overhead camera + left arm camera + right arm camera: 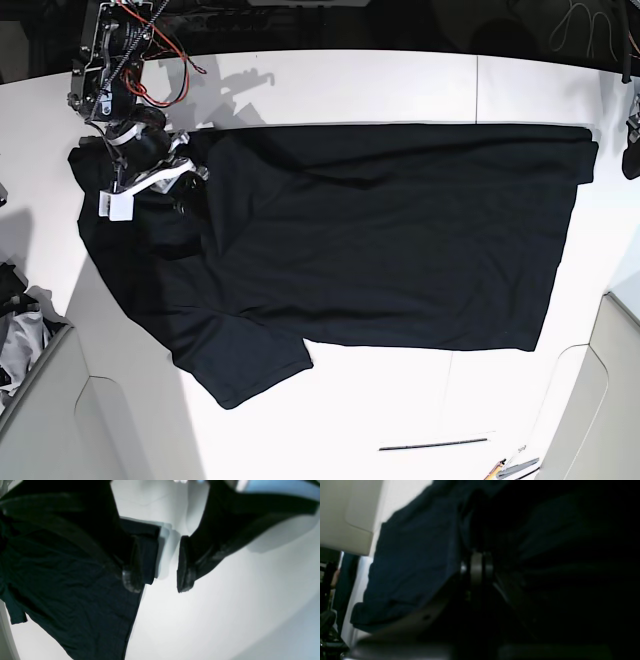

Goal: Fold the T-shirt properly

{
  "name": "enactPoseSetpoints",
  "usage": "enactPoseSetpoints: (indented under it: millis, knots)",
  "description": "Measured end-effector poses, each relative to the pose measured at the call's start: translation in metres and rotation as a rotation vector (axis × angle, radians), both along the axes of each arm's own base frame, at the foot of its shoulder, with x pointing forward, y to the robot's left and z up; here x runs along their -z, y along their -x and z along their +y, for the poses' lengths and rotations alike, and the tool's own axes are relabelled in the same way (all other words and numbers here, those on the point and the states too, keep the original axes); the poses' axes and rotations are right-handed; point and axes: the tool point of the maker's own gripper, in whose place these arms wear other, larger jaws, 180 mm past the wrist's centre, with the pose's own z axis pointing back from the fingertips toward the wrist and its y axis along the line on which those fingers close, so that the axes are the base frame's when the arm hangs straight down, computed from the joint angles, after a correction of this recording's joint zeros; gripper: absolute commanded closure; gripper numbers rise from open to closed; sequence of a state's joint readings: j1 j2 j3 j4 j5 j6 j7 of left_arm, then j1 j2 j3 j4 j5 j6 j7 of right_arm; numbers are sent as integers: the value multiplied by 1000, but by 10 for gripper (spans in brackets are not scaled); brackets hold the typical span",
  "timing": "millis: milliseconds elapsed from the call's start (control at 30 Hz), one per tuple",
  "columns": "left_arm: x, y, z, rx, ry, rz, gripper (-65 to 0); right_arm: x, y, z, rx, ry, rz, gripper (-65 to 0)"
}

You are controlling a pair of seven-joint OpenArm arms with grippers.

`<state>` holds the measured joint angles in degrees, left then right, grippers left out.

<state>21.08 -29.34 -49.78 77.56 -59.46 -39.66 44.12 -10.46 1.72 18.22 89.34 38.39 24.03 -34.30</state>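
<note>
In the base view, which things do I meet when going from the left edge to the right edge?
Cloth pile → right gripper closed on the T-shirt's shoulder end → T-shirt spread on the table → left gripper at the right edge.

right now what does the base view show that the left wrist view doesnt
Only the base view shows the whole large black short-sleeved T-shirt spread flat on the white table, the right hand closed and raised at the shirt's sleeve end, and a thin dark stick near the table's front edge. Only the left wrist view shows both fingers of the left hand, open above a corner of the shirt, one finger over the fabric and one over bare table. Both show the shirt and the table.
</note>
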Motion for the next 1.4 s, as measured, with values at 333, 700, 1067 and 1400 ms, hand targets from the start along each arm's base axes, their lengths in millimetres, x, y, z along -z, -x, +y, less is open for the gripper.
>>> enactPoseSetpoints:
  millis: [333,700,1067,1400]
  knots:
    - [0,0,0,0,0,0,-267,-17,-9,45,-163,-18,-85,0]
    - [0,0,0,0,0,0,-267,-66,-74,70,-274,206,-297,0]
    - [0,0,0,0,0,0,-267,-80,-95,65,-252,249,-352,-299]
    - [-3,-2,-1,-2,15,-19,-266,-114,-135,-4,-64,339,-367,-17]
